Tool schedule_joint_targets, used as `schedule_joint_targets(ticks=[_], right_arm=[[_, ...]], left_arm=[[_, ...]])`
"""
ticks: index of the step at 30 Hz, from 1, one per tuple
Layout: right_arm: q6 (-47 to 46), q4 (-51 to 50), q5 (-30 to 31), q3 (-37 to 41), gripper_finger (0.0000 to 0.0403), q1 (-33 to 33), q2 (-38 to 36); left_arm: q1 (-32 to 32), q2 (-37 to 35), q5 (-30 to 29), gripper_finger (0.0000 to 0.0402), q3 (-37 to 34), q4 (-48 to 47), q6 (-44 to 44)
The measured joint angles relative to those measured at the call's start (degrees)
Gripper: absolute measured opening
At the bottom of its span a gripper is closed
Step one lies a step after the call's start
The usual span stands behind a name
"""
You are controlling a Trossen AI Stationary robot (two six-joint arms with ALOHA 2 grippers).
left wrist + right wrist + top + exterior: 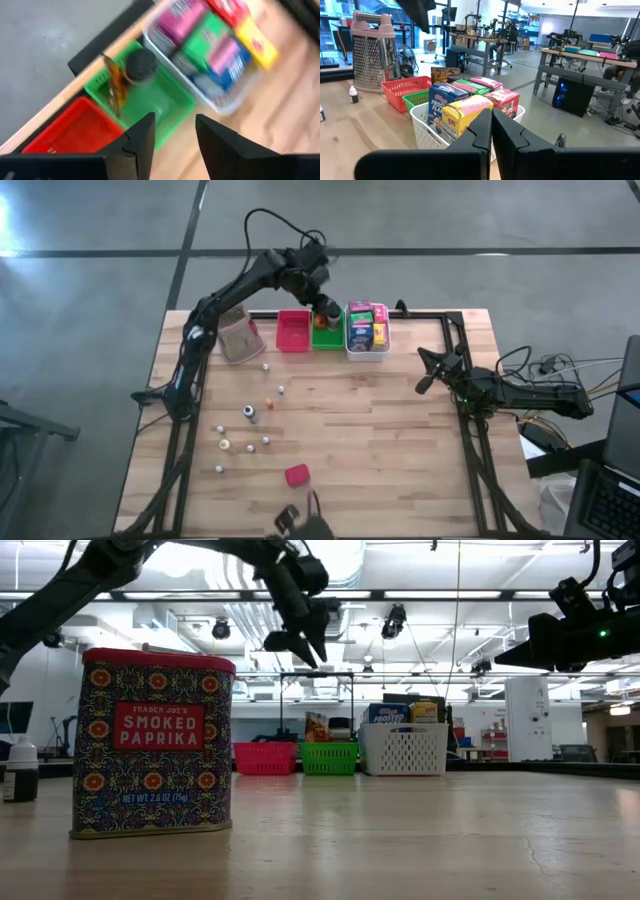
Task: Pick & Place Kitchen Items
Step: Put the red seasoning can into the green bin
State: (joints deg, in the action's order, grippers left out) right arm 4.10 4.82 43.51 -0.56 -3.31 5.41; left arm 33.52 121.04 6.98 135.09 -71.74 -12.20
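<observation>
My left gripper [323,306] [175,135] hangs open high over the green tray [172,102], with nothing between its fingers. In that tray a dark jar [140,65] stands beside an orange-brown wedge [115,85]. The white tray [227,105] next to it holds several coloured packets [210,40]; the red tray [75,130] is on the other side. Several tiny pale bottles [250,412] and a red paprika tin [296,474] [152,745] stand on the table. My right gripper [424,382] [491,127] waits shut at the table's right edge.
A metal grater [238,335] stands left of the red tray. The three trays line the far edge [340,755]. Bare wood lies in the middle and right of the table [400,440]. Cables [545,365] trail by the right arm's base.
</observation>
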Motion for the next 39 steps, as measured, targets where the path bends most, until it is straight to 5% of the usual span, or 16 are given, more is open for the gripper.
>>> schedule_joint_targets(ticks=[7,23,29,39], right_arm=[[0.0,0.0,0.0,0.0,0.0008,0.0,0.0],[0.0,0.0,0.0,0.0,0.0008,0.02,-0.02],[0.0,0.0,0.0,0.0,0.0008,0.02,-0.02],[0.0,0.0,0.0,0.0,0.0008,0.0,-0.02]], left_arm=[[-8.92,-5.99,0.9,0.0147,-4.09,-5.7,8.12],[-33.33,-18.81,-4.04,0.0147,-8.9,-7.31,6.94],[-42.45,-20.88,-12.67,0.0147,-8.92,-10.09,3.63],[-52.24,-20.79,-14.47,0.0176,-11.85,-10.54,-9.0]])
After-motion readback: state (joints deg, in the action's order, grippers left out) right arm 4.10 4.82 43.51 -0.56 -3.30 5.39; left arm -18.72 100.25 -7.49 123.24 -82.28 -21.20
